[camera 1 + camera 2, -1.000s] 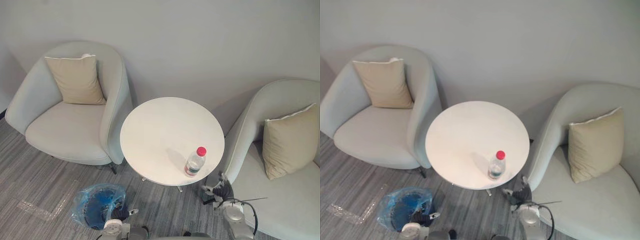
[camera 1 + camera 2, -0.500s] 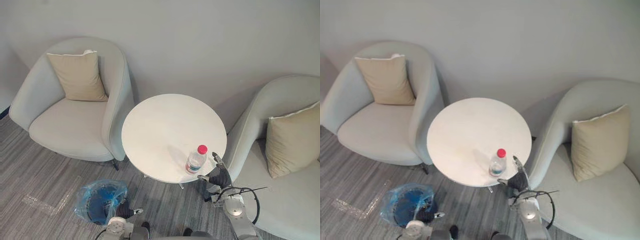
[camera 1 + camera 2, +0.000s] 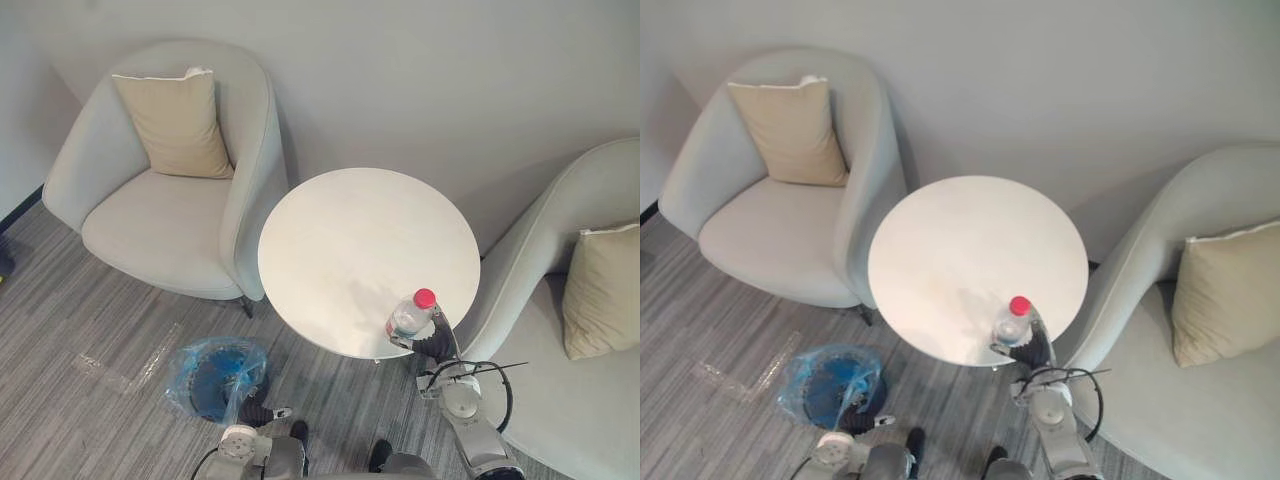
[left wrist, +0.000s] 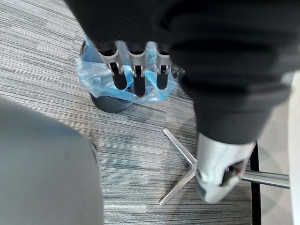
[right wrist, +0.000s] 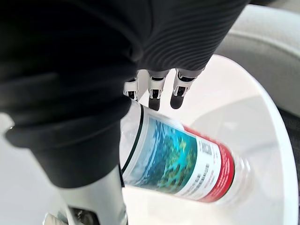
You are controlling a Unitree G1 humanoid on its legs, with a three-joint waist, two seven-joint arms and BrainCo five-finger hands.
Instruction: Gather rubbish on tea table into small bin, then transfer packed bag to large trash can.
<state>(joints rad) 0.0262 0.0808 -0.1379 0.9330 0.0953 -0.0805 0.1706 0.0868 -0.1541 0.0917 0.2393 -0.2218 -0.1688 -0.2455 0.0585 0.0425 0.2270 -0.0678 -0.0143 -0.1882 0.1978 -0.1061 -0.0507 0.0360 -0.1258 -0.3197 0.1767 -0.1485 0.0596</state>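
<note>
Seen from above, the bottle (image 3: 410, 316) stands at the near edge of the tea table (image 3: 350, 240), the right hand (image 3: 436, 345) against its side. The left wrist view has the left hand (image 4: 136, 77) hanging slack-fingered over the small bin (image 4: 110, 104). The right wrist view shows fingers (image 5: 154, 93) straight past the label, not closed; I'd wrap firmly mid-body before lifting

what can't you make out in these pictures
- Bin contents: too small in the eye views; left robot hand covers them in the left wrist view.
- Whether the right robot hand touches the bottle: right wrist view, its dark cover hides the contact.
- Right armchair: eye views, cut off by the edge.
</note>
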